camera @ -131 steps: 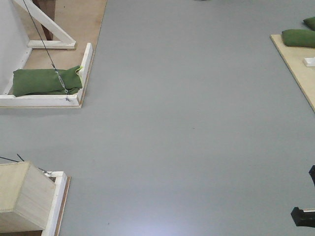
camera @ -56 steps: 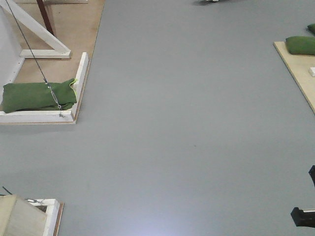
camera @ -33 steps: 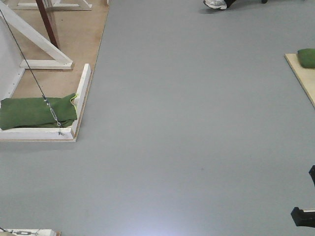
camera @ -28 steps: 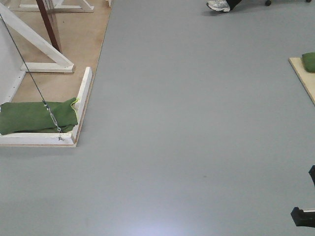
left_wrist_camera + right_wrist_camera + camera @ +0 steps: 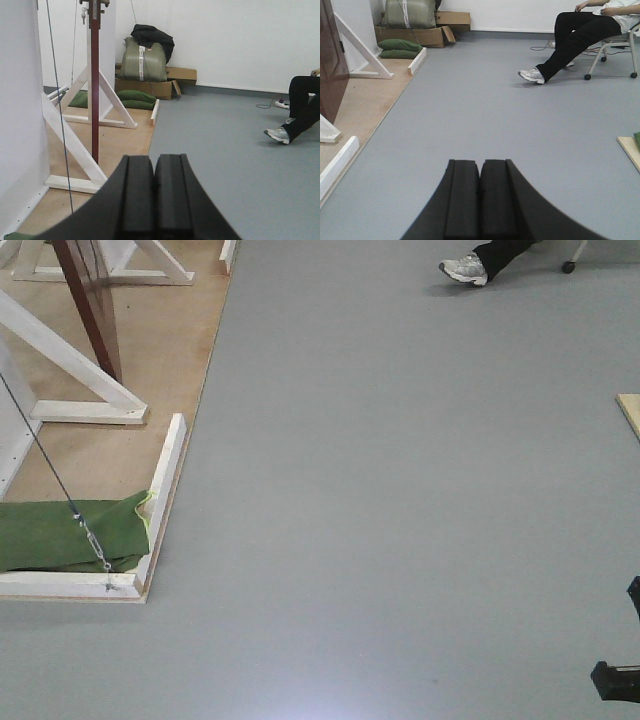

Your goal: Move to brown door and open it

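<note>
The brown door (image 5: 88,300) stands at the far left on a plywood base, seen obliquely from above. In the left wrist view it shows edge-on as a thin reddish-brown strip (image 5: 94,85) with keys dangling near its top. In the right wrist view its panelled face (image 5: 331,65) fills the left edge. My left gripper (image 5: 153,165) is shut and empty, low in the frame, well short of the door. My right gripper (image 5: 480,167) is shut and empty, over bare grey floor.
White wooden braces (image 5: 75,360) and a base frame (image 5: 160,500) hold the door; a green sandbag (image 5: 70,535) and a steel cable (image 5: 60,490) lie inside. A seated person's leg and shoe (image 5: 535,75) are ahead right. Cardboard boxes and a bag (image 5: 145,70) stand at the back wall.
The view has advanced along the floor: the door frame and sandbag slid down and nearer, the pale box at the lower left left the view, and the person's shoe came into view.
</note>
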You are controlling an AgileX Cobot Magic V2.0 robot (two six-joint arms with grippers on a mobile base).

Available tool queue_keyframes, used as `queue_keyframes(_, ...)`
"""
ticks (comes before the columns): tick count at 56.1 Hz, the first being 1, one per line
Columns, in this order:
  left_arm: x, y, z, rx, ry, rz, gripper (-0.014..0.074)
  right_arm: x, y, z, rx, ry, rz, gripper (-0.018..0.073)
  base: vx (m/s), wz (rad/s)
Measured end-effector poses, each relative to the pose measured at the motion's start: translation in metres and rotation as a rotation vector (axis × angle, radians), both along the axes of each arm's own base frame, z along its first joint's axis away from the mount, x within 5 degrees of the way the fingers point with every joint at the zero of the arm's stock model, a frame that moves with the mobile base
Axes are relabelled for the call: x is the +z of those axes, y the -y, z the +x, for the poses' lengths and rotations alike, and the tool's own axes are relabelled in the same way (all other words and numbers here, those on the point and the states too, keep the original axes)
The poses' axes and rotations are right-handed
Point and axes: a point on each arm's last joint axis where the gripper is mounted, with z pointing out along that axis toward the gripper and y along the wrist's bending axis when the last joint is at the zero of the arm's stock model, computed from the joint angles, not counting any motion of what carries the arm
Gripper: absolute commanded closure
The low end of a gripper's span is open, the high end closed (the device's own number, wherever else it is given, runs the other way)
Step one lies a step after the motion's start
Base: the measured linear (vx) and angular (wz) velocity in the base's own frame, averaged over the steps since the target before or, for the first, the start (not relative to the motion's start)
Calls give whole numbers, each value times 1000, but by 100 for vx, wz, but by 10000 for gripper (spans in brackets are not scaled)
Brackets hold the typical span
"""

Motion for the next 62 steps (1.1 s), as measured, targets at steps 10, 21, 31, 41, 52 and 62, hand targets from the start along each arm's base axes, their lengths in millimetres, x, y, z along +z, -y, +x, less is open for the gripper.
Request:
queue_keyframes(10, 0, 0, 0, 0, 0, 0, 600, 0, 0, 0, 0, 0, 0, 559, 42, 1)
queue_keyframes(21, 0, 0, 0, 0, 0, 0, 600, 0, 0, 0, 0, 0, 0, 559, 42, 2)
queue_keyframes(31, 0, 0, 0, 0, 0, 0, 600, 0, 0, 0, 0, 0, 0, 559, 42, 1)
queue_keyframes(41, 0, 0, 0, 0, 0, 0, 600, 0, 0, 0, 0, 0, 0, 559, 40, 0)
queue_keyframes(52, 0, 0, 0, 0, 0, 0, 600, 0, 0, 0, 0, 0, 0, 559, 40, -1)
queue_keyframes(62, 0, 0, 0, 0, 0, 0, 600, 0, 0, 0, 0, 0, 0, 559, 40, -2)
